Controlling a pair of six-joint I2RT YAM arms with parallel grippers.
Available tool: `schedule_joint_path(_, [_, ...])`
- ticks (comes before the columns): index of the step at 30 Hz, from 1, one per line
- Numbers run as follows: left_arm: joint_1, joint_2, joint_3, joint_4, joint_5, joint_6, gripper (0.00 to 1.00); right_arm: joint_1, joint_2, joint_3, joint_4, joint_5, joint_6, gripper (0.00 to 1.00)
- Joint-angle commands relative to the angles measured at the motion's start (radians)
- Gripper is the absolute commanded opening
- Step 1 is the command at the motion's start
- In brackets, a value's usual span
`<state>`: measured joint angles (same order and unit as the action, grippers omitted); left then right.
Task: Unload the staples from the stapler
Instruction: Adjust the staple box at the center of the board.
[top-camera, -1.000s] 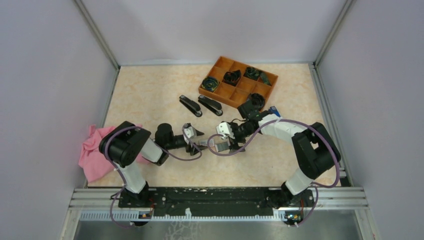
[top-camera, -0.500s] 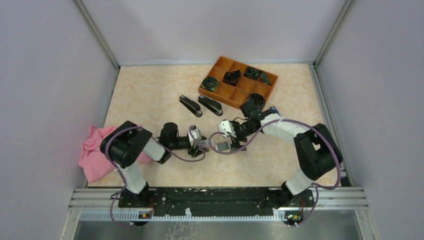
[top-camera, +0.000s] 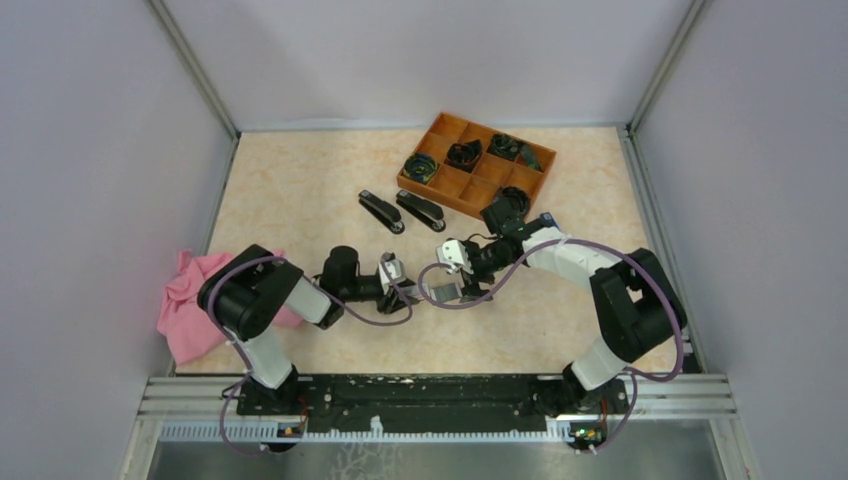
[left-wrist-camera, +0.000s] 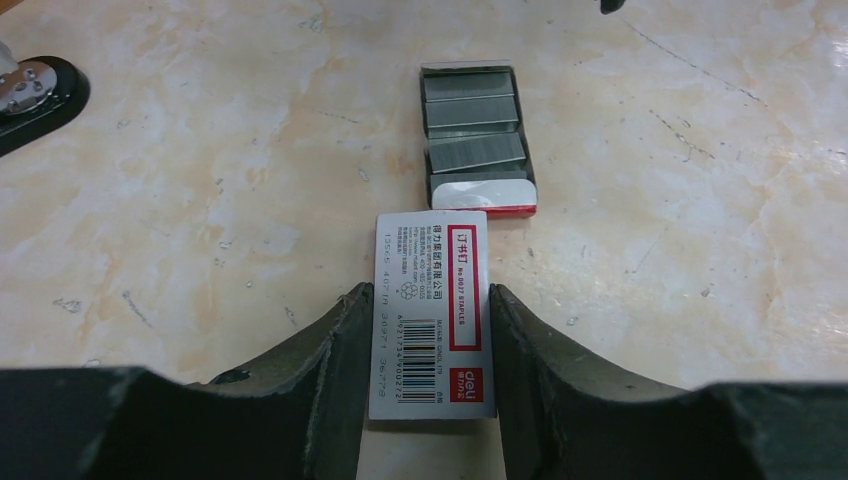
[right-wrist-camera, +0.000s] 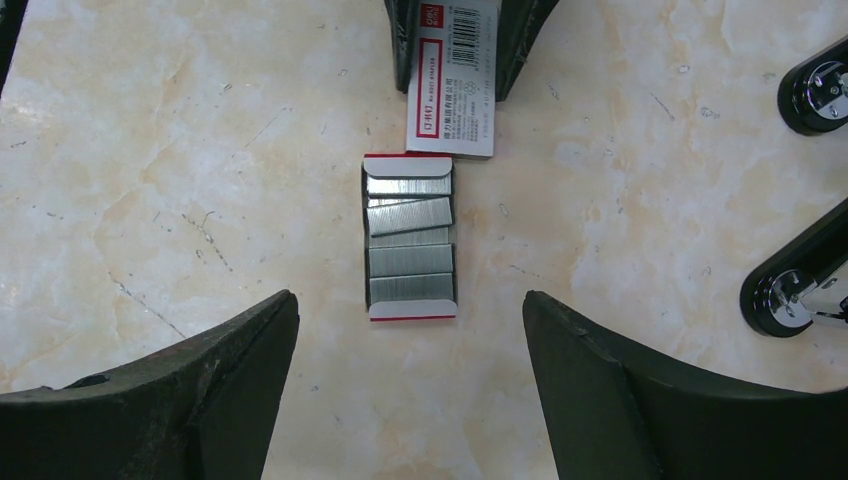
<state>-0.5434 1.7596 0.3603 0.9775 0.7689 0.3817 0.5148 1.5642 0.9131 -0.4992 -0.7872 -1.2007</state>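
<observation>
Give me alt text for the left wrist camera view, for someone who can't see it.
The left gripper holds a white-and-red box sleeve by its long sides on a marbled table. Just beyond it lies an open tray holding silvery-grey staples. Part of a black stapler shows at the upper left.

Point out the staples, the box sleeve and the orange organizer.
staples (right-wrist-camera: 410, 260): right wrist view, a middle silvery block.
box sleeve (left-wrist-camera: 432, 300): left wrist view, printed white face.
organizer (top-camera: 453, 185): top view, bare compartment floor.
</observation>
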Motion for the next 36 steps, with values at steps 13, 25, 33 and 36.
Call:
schedule_joint_path(13, [-0.142,-0.069,-0.177,0.237,-0.113,-0.142,0.52,0.017,-0.011,-0.012,0.103,-0.022,0.009,0.86])
schedule_joint_path(25, [-0.147,-0.188,-0.259,0.276,-0.217,-0.220,0.61,0.089,0.154,0.101,-0.070,0.066,-0.152,0.91])
schedule_joint_path(33, [-0.155,-0.294,-0.272,0.193,-0.226,-0.234,0.64,0.110,0.197,0.131,-0.075,0.133,-0.128,0.86])
schedule_joint_path(36, [-0.154,-0.347,-0.280,0.160,-0.252,-0.280,0.63,0.110,0.210,0.143,-0.089,0.139,-0.123,0.81])
